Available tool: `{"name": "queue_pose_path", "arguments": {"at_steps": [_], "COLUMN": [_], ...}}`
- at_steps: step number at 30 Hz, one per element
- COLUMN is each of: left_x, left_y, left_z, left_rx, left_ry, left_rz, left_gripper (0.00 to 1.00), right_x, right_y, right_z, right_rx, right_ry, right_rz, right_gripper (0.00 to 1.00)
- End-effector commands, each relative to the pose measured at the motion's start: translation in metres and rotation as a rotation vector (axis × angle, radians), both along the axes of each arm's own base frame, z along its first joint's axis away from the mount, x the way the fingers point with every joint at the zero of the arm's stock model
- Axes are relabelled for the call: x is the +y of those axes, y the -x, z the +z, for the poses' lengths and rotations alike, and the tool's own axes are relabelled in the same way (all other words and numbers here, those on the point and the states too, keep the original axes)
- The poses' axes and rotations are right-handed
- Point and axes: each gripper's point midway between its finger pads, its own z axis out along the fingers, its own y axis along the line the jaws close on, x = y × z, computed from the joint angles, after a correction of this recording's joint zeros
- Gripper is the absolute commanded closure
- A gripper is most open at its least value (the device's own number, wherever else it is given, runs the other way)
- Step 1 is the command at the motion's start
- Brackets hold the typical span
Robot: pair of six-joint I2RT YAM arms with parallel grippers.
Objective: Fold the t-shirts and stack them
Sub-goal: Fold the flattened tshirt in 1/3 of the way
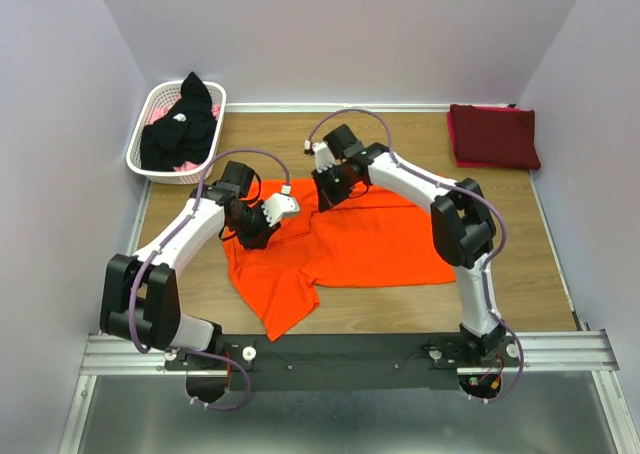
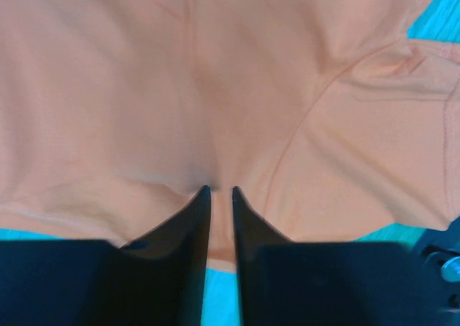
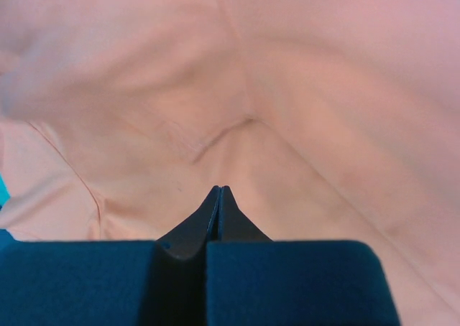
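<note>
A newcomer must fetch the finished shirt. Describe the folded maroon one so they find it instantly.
Look at the wooden table, then its far right corner against the back wall. The maroon t-shirt lies there as a neat folded rectangle. Unlike it, the orange t-shirt sprawls mid-table and the black t-shirt is heaped in the white basket.

The orange t-shirt lies rumpled and partly spread mid-bench, one part trailing near-left. The maroon t-shirt sits folded flat, far right. The black t-shirt is crumpled in the white basket, far left.
</note>
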Motion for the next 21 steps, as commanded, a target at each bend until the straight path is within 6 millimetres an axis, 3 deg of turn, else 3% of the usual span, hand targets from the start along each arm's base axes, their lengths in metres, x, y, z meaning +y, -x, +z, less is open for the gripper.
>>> {"name": "queue_pose_path", "arguments": {"at_steps": [1, 5, 7, 8, 10, 11, 14, 17, 19, 20, 21], "left_x": [0.003, -0.014, -0.021, -0.026, -0.029, -0.03, -0.027, -0.017, 0.004, 0.004, 0.016], "left_y": [-0.005, -0.026, -0.035, -0.047, -0.065, -0.077, -0.1, -0.114, -0.129, -0.131, -0.137], "left_z": [-0.002, 0.024, 0.028, 0.035, 0.033, 0.034, 0.018, -0.008, -0.024, -0.029, -0.034], "left_rx": [-0.034, -0.11, -0.125, -0.153, -0.166, -0.193, -0.189, -0.14, -0.103, -0.087, -0.075], "left_ry": [-0.025, 0.037, 0.05, 0.077, 0.079, 0.085, 0.076, 0.054, 0.048, 0.045, 0.043], "left_rz": [-0.003, 0.003, 0.012, 0.051, 0.108, 0.132, 0.226, 0.296, 0.375, 0.381, 0.418], "left_gripper": [0.61, 0.54, 0.52, 0.52, 0.52, 0.52, 0.53, 0.53, 0.54, 0.54, 0.54], "right_x": [-0.042, -0.081, -0.114, -0.14, -0.164, -0.187, -0.222, -0.245, -0.263, -0.267, -0.27], "right_y": [-0.017, -0.027, -0.039, -0.044, -0.049, -0.053, -0.059, -0.064, -0.07, -0.072, -0.074], "right_z": [0.035, 0.045, 0.044, 0.04, 0.035, 0.026, 0.007, -0.009, -0.025, -0.029, -0.033], "right_rx": [-0.003, 0.011, 0.0, 0.003, -0.002, 0.007, 0.016, 0.01, 0.025, 0.033, 0.037], "right_ry": [-0.038, -0.051, -0.033, -0.011, 0.011, 0.037, 0.1, 0.165, 0.2, 0.202, 0.206], "right_rz": [-0.074, -0.138, -0.181, -0.228, -0.258, -0.287, -0.331, -0.338, -0.348, -0.355, -0.354], "right_gripper": [0.93, 0.77, 0.74, 0.74, 0.74, 0.75, 0.75, 0.75, 0.75, 0.75, 0.75]}}
